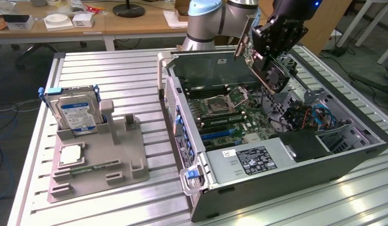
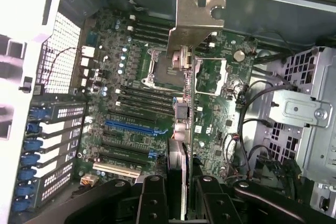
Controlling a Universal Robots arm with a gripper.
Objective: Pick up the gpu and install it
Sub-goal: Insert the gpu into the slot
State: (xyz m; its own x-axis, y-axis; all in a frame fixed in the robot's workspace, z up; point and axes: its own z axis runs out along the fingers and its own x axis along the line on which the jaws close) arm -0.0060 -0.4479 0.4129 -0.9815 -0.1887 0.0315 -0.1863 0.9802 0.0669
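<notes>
My gripper point(image 1: 276, 35) is shut on the gpu point(image 1: 267, 67), a dark card with a small fan and a pale metal bracket point(image 1: 242, 43) at one end. The card hangs tilted in the air above the far side of the open computer case point(image 1: 263, 181), clear of the motherboard point(image 1: 234, 113). In the wrist view the gpu point(image 2: 182, 124) is seen edge-on between my black fingers point(image 2: 152, 199), its bracket point(image 2: 197, 20) pointing away over the motherboard point(image 2: 131, 72). A blue expansion slot point(image 2: 134, 128) lies beside the card's line, with rear slot covers point(image 2: 55, 129) beyond it.
A silver hard drive point(image 1: 75, 112) stands in a grey fixture point(image 1: 96, 160) on the slatted table at the exterior view's left, with a CPU point(image 1: 71, 154) and a memory stick point(image 1: 87, 168) lying on it. Drive cages and cables point(image 1: 313, 115) fill the case's right side.
</notes>
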